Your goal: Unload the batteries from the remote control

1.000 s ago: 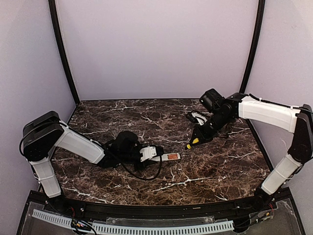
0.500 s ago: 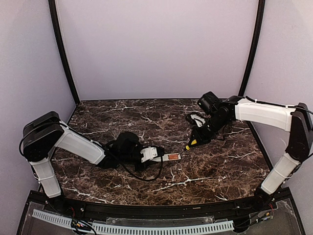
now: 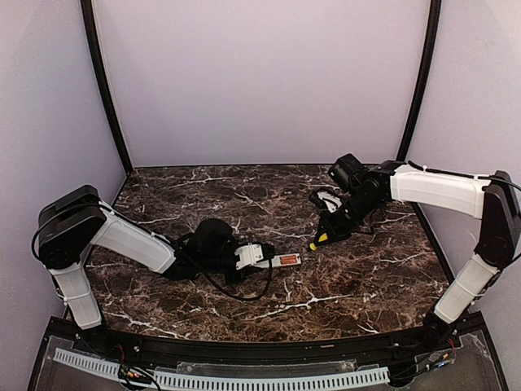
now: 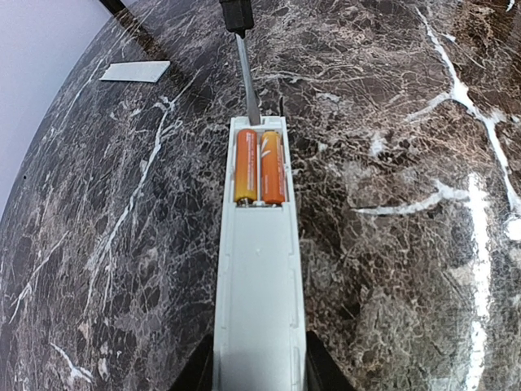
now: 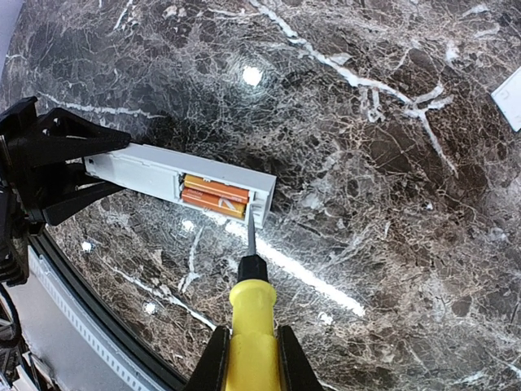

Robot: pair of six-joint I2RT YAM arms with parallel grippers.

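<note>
Two orange batteries (image 4: 260,167) sit side by side in the open recess of the remote control (image 4: 259,309), mid-worktop (image 3: 366,277). The left gripper (image 4: 259,368) clamps the remote's closed end, jaws narrow around it, fingertips cut off by the frame. The right gripper (image 5: 249,362) pinches the yellow-handled screwdriver (image 5: 251,322), blade tip at the recess's end wall; contact is hard to judge. A white cover strip (image 4: 136,72) lies well apart, toward the back edge.

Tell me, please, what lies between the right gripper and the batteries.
The right wrist view shows the yellow-handled screwdriver that the right gripper holds, its thin blade reaching the end of the remote control beside the batteries.
</note>
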